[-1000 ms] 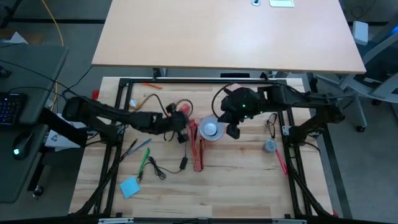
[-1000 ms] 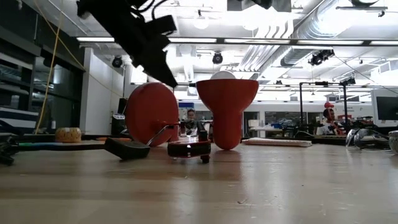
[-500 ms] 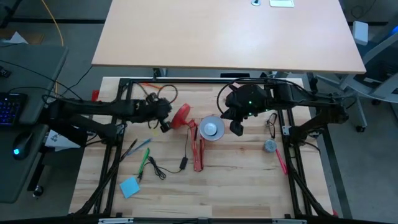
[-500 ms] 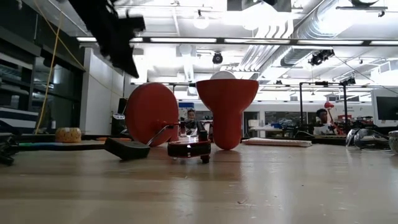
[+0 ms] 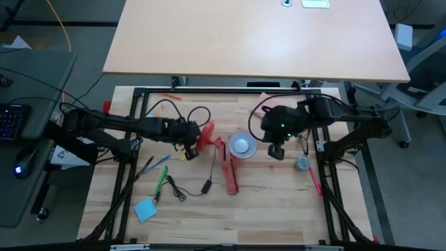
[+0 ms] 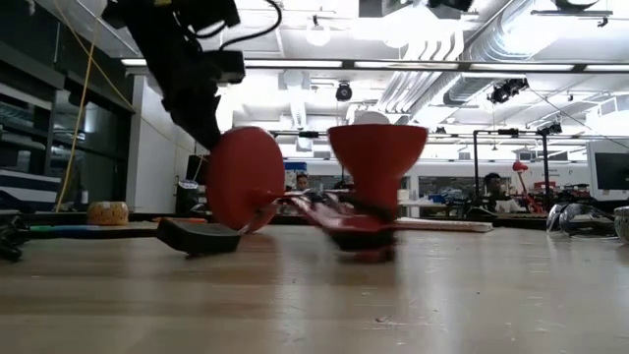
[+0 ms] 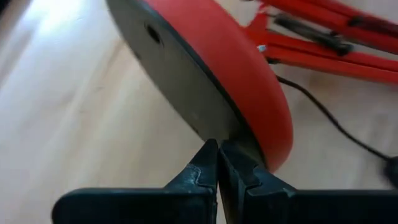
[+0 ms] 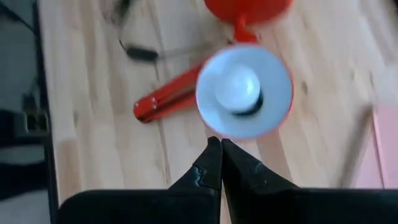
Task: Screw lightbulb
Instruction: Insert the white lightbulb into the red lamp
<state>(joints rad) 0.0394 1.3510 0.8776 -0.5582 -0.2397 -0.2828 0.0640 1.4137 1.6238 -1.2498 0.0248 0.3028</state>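
Note:
A red desk lamp lies on the table. Its round base disc [image 5: 204, 134] stands on edge, and its shade [image 5: 242, 145] opens upward. The white lightbulb [image 8: 237, 88] sits inside the shade, and its top peeks over the rim [image 6: 371, 118]. The folded lamp arm [image 5: 228, 173] points toward the near edge. My left gripper [image 7: 217, 149] is shut at the base disc's left side. My right gripper [image 5: 277, 152] is shut and hangs above the table just right of the shade, holding nothing. My left gripper pushes the lamp's base disc with its shut fingertips [image 7: 210, 155], which meet the disc's rim [image 7: 231, 134] where the grey underside joins the red top. The fingers come slanting down from the table's left. The disc stays on edge on the table.
A black cord with a switch [image 5: 207, 185] trails from the lamp. Pens and a blue note [image 5: 145, 209] lie near left. A small grey round object [image 5: 302, 164] and a red pen [image 5: 315, 183] lie at the right, by the frame rail.
My left gripper has swung away to the left, then come back toward the lamp base and down against its rim. The whole lamp has slid a little toward the table's right; its arm end has swung that way too. My right gripper has drifted right, still shut.

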